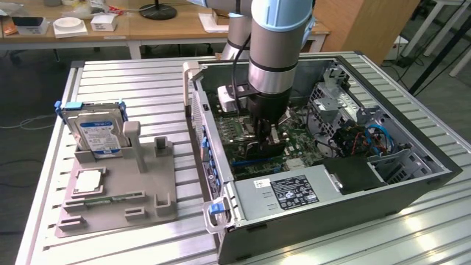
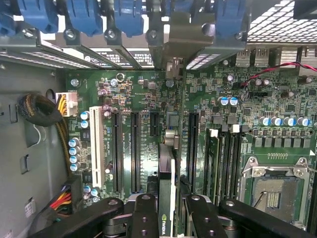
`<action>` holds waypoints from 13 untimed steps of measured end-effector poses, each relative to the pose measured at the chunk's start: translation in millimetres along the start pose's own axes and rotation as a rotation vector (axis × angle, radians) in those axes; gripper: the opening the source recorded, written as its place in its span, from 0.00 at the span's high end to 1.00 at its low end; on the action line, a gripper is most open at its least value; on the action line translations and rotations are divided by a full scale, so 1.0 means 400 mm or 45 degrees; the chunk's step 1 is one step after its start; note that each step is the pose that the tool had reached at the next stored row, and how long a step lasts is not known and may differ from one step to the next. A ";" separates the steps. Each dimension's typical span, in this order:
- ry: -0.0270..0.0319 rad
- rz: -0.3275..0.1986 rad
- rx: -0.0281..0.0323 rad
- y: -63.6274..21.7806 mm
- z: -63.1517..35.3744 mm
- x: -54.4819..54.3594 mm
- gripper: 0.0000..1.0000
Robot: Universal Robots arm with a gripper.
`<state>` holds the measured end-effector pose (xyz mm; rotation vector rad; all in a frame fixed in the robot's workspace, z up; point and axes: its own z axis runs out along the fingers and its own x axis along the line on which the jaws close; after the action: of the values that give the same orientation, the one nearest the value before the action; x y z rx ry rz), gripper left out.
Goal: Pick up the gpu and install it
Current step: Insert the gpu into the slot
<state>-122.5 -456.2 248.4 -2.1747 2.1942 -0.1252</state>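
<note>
**Desk:** What have you got on your screens?

**Operator:** From the exterior view I see the arm (image 1: 276,49) reaching straight down into the open computer case (image 1: 412,182), which lies on its side on the slatted tabletop (image 1: 132,83). My claw (image 2: 168,204) is low over the motherboard (image 2: 277,124).

**Desk:** And the claw itself?

**Operator:** Clamped on the gpu (image 2: 167,173). On the wrist view I see the card edge-on, a thin strip pinched between the two black fingers (image 2: 143,218).

**Desk:** Where does the card sit relative to the board?

**Operator:** It stands upright on its edge, running parallel to the long black expansion slots (image 2: 134,148) and lying between two of them. The white slot (image 2: 96,146) is further off to one side, and the processor socket (image 2: 275,193) is on the other. The card's far end points toward the row of blue retaining clips (image 2: 84,15) at the case wall. I cannot tell whether its edge is in a slot or just above it.

**Desk:** Anything else around?

**Operator:** On the exterior view's left, a grey parts holder (image 1: 147,212) rests on the tabletop beside the case. A hard drive (image 1: 99,135) with a blue label stands upright in it, and a small green memory stick (image 1: 110,200) lies nearer the front. The power supply (image 1: 294,190) sits in the near corner of the case.
</note>
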 end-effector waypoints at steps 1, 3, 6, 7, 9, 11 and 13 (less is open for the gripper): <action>0.0000 0.000 0.0000 0.000 0.000 0.000 0.74; -0.0002 0.000 0.0002 0.000 0.000 -0.002 0.74; 0.0000 0.000 0.0000 0.000 0.000 -0.004 0.74; 0.0000 0.000 0.0000 0.000 0.000 -0.004 0.74; 0.0002 0.000 -0.0001 0.000 0.002 -0.004 0.74; 0.0005 0.000 0.0000 0.001 0.005 -0.004 0.74; 0.0008 0.000 -0.0003 0.001 0.006 -0.004 0.74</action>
<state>-122.6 -454.6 245.8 -2.1752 2.1946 -0.1257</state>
